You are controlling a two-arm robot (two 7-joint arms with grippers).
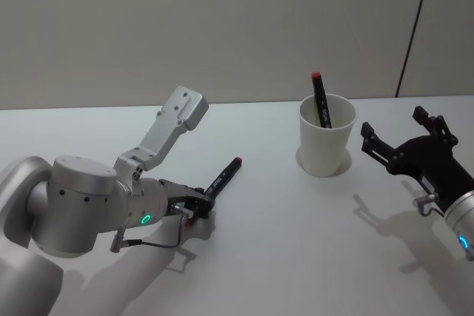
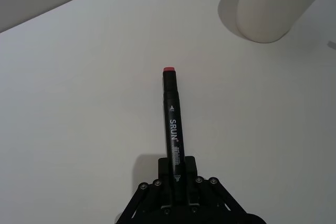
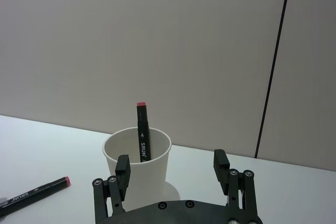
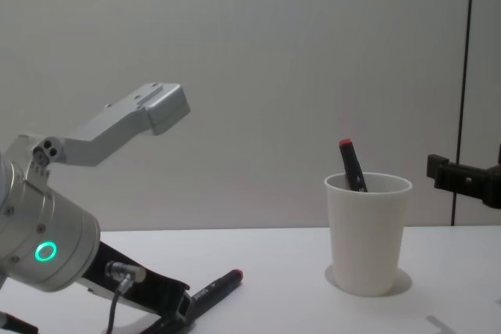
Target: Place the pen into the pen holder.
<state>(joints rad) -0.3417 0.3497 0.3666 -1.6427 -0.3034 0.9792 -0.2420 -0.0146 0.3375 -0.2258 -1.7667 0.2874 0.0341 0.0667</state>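
A black pen (image 1: 224, 176) with a red cap points toward the pen holder, low over the white table, and my left gripper (image 1: 194, 210) is shut on its rear end. In the left wrist view the fingers (image 2: 190, 167) clamp the pen (image 2: 172, 121) at its back. The pen holder, a white paper cup (image 1: 326, 146), stands to the right with a second black, red-capped pen (image 1: 320, 98) leaning inside it. My right gripper (image 1: 388, 150) hovers open just right of the cup, with nothing between its fingers. In the right wrist view the cup (image 3: 137, 169) sits just ahead of the open fingers (image 3: 123, 169).
The white table (image 1: 274, 257) meets a plain grey wall behind the cup. A dark vertical seam (image 1: 413, 27) runs down the wall at the right.
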